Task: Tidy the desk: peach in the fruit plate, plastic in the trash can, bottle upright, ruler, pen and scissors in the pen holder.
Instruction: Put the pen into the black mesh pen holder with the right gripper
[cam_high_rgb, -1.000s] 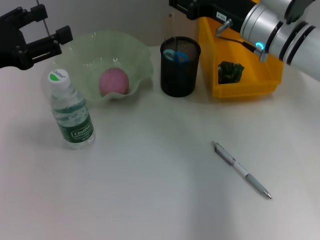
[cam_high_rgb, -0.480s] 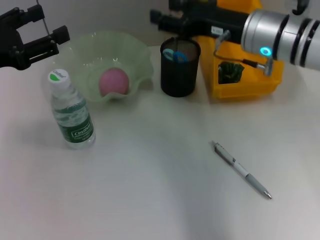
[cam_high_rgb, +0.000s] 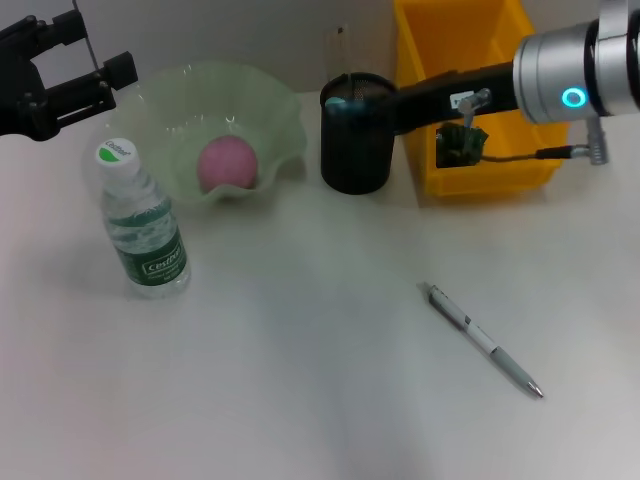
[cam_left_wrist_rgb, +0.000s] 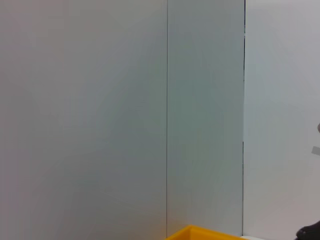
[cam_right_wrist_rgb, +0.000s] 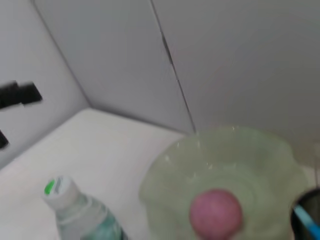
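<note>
scissors (cam_high_rgb: 339, 103) mostly hidden inside pen holder (cam_high_rgb: 352, 150), right tool's tips hidden at holder rim, ruler indistinct

Probably an office or lab: plain white desk (cam_high_rgb: 300, 400), grey panelled walls (cam_left_wrist_rgb: 100, 110).

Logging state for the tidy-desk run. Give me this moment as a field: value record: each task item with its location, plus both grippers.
peach: in the fruit plate
bottle: upright on the desk, beside the fruit plate
pen: lying flat on the desk, not yet stowed
scissors: blue handle showing inside the pen holder
ruler: standing in the pen holder
plastic: dark crumpled piece in the trash can
left gripper: open, raised at the far left
right gripper: at the pen holder's rim, fingers hidden
</note>
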